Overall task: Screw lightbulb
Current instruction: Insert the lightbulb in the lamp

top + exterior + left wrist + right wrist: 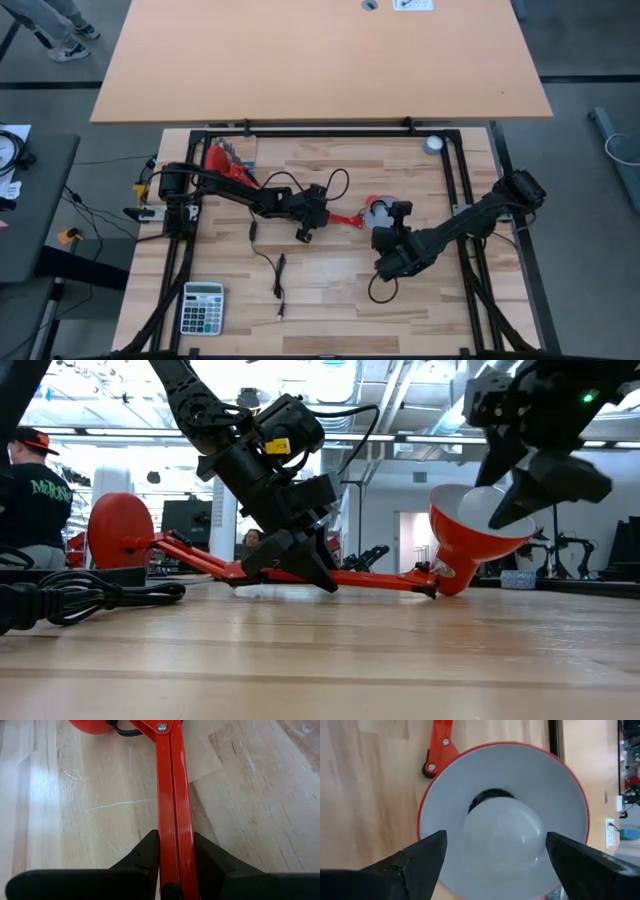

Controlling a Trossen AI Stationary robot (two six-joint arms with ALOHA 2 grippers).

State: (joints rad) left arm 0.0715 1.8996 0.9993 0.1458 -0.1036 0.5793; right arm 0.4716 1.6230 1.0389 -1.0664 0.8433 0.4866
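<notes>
Wooden planks are making up the table (pixel 330 300), and the red lamp (pixel 345 217) is lying across the middle of it; I am placing everything else relative to this lamp.

The left gripper (pixel 175 857) is clenching the lamp's thin red arm (pixel 172 795): in the left wrist view the two dark fingers (pixel 145 857) are pressing against both sides of the bar. In the low view this gripper (pixel 290 555) is reaching down from above and is holding the bar close to the table.

The right gripper (pixel 495 852) is standing released, with its jaws spread wide on either side of the lightbulb (pixel 502 832) and not touching it. The white lightbulb is sitting inside the lamp's shade (pixel 555 790), with its base going into the dark socket (pixel 487 797) at the centre. In the low view the right gripper (pixel 530 485) is hanging at the open mouth of the shade (pixel 465 550), which is tilting upward.

In the high view the shade (pixel 378 207) is lying at one end of the lamp and the round red base (pixel 222 160) at the other end, near the table's back left corner. A black cable (pixel 268 255) is running over the table on the near side of the lamp's arm. A calculator (pixel 202 307) is lying well apart from the lamp, at the front left corner. A small grey round object (pixel 432 144) is resting at the back edge, well beyond the shade. Behind the base, in the low view, a person in a dark shirt and cap (pixel 32 495) is sitting.
</notes>
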